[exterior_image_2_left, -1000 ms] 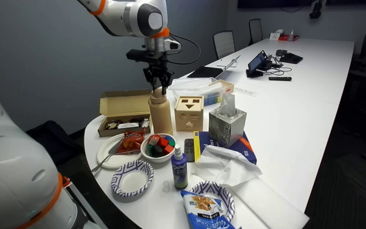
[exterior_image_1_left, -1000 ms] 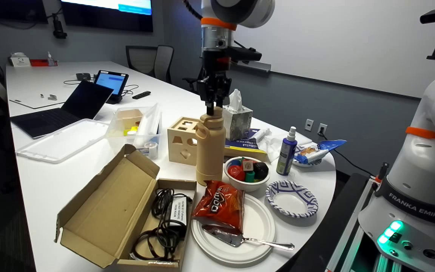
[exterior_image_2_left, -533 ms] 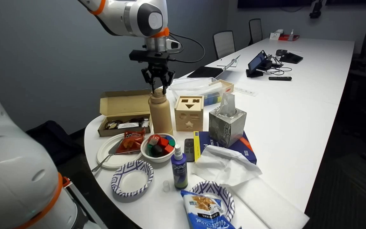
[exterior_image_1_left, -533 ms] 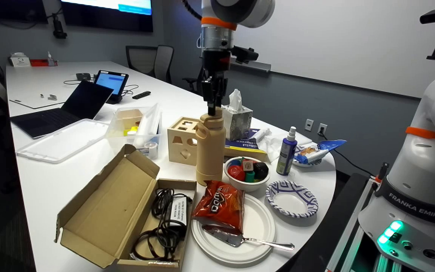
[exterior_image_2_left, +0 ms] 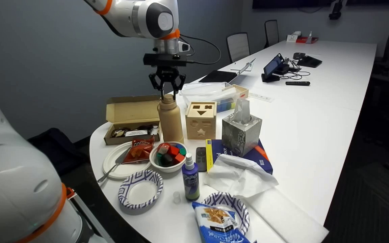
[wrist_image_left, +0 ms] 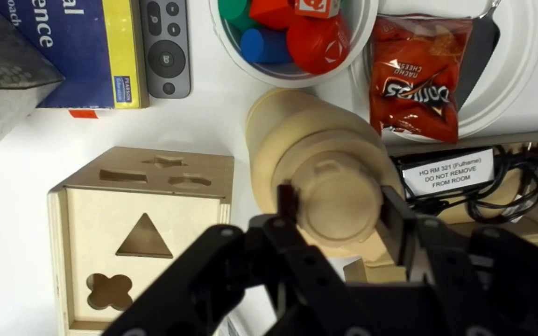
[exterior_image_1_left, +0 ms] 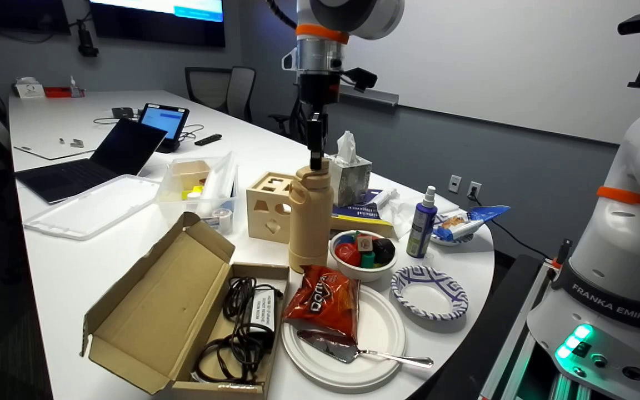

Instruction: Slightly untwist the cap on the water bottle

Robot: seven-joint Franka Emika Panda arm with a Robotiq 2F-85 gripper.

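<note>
The tan water bottle [exterior_image_1_left: 309,222] [exterior_image_2_left: 171,123] stands on the white table in both exterior views. Its round cap [wrist_image_left: 337,207] fills the middle of the wrist view, seen from above. My gripper [exterior_image_2_left: 168,97] points straight down over the bottle, jaws shut around the cap from two opposite sides. In the wrist view the dark fingers [wrist_image_left: 288,201] press against the cap's left and right edges. An exterior view shows the fingers edge-on, the near fingertip [exterior_image_1_left: 316,160] hiding part of the cap. Whether the cap's thread has loosened cannot be seen.
Close around the bottle are a wooden shape box [exterior_image_2_left: 201,121], a bowl of blocks [exterior_image_1_left: 362,272], a red chip bag [exterior_image_1_left: 324,303] and an open cardboard box [exterior_image_1_left: 159,300] with cables. A tissue box [exterior_image_2_left: 241,131] rests on a blue book; a spray bottle [exterior_image_2_left: 191,182] stands nearer the robot.
My gripper has turned about its upright axis while staying over the cap; its wrist camera has swung round with it. The bottle's body stays in place, its top shifting very slightly.
</note>
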